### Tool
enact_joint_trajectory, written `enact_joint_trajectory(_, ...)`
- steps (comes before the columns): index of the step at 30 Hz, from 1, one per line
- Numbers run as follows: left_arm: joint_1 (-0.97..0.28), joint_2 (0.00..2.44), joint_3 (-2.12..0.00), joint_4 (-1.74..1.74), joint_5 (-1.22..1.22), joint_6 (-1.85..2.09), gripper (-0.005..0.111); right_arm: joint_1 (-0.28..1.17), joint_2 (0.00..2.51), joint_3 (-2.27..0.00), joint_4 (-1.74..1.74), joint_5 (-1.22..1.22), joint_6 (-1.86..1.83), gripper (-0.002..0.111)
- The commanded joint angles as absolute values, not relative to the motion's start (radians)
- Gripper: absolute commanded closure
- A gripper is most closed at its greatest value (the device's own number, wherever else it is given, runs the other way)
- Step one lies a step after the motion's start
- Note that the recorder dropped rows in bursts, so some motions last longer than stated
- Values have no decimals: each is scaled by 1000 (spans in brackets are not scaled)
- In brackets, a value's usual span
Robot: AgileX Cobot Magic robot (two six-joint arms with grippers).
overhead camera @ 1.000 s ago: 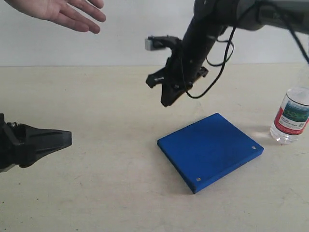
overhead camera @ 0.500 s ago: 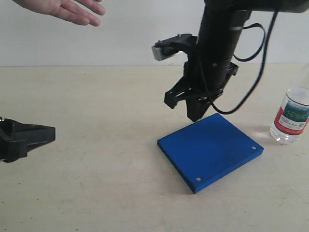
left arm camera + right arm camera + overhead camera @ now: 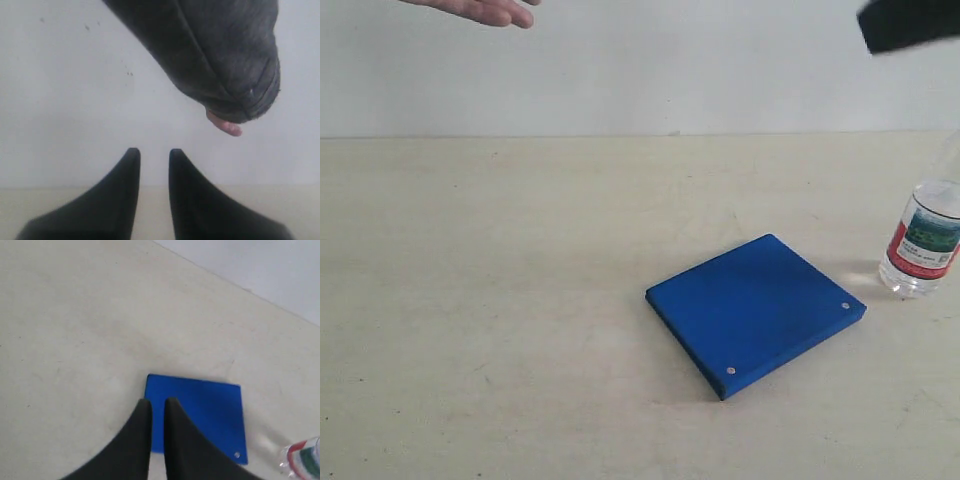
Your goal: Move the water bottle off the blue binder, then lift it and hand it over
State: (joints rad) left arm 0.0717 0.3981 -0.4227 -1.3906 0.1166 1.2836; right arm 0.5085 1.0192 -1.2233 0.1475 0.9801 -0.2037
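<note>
Saw the water bottle (image 3: 923, 240) standing upright on the table (image 3: 520, 300), near the blue binder (image 3: 755, 312) at its riveted edge but not touching it. Saw the left gripper (image 3: 152, 155) narrowly parted and empty, the right gripper (image 3: 156, 402) closed on nothing, both well apart from the binder.

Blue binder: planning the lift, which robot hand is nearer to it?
Right. The right hand hangs above the blue binder; the left hand faces the wall, binder out of its view.
</note>
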Motion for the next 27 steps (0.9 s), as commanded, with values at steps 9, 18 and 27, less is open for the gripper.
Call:
enact_joint_trajectory(9, 70, 381, -314, -1371, 305, 1172, 87, 508, 985, -494, 174, 242, -161, 80)
enact_joint_trajectory(18, 70, 405, -313, -1365, 314, 1165, 87, 404, 1463, -583, 174, 48, 68, 52)
enact_joint_trajectory(27, 70, 608, -314, -812, 397, 505, 87, 311, 1659, -836, 174, 213, 69, 52)
